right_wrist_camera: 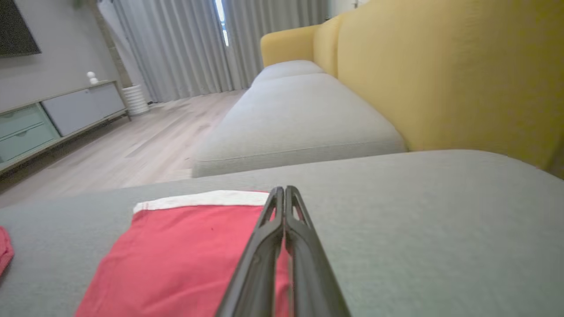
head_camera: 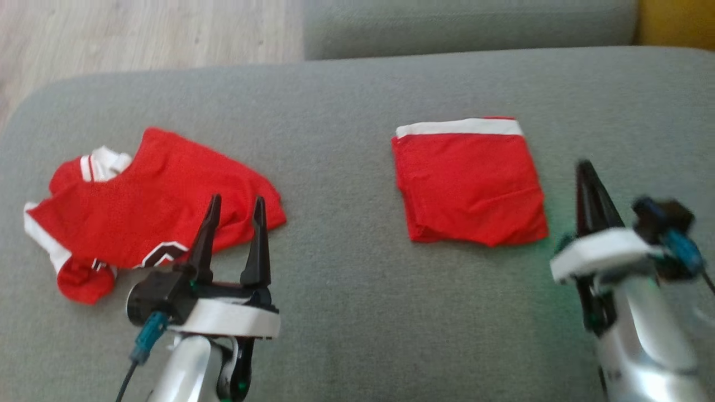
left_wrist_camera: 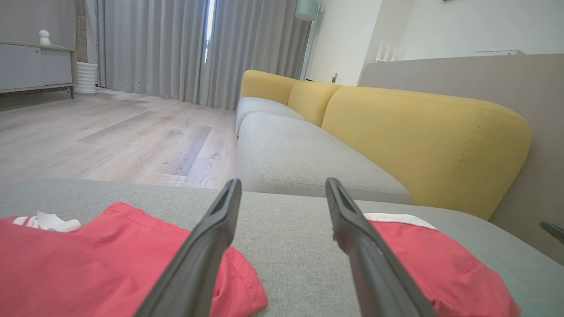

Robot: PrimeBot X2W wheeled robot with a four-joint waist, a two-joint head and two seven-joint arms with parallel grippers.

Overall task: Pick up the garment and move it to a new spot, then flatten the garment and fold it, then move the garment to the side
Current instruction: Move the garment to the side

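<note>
Crumpled garment [head_camera: 156,190], red with white trim at the collar and sleeve ends and a black-and-white mark near its hem, is lying loosely spread on the left half of the grey cushion [head_camera: 346,139]. A second red piece, the folded garment [head_camera: 469,184], is resting as a neat rectangle on the right half of the cushion. Its white band is facing the cushion's far edge, and it is lying well apart from the crumpled one. We are labelling the left gripper [head_camera: 237,199] over the cushion's near left part. Its two dark fingers are standing spread wide with nothing between them, and in the head view their tips are overlapping the crumpled garment's near right corner. We cannot tell whether they are touching the cloth. The right gripper [head_camera: 585,167], slightly blurred in the head view, is sitting toward the cushion's right end, just beside the folded garment's right edge. Its fingers are pressing together at the tips, and we are seeing nothing pinched between them. In the right wrist view the right gripper [right_wrist_camera: 284,190] is pointing along that edge toward the cushion's far side. Beyond the cushion's far edge we are noting a second grey seat [head_camera: 469,28], a yellow backrest [left_wrist_camera: 423,141] and a pale wooden floor [head_camera: 139,33].
</note>
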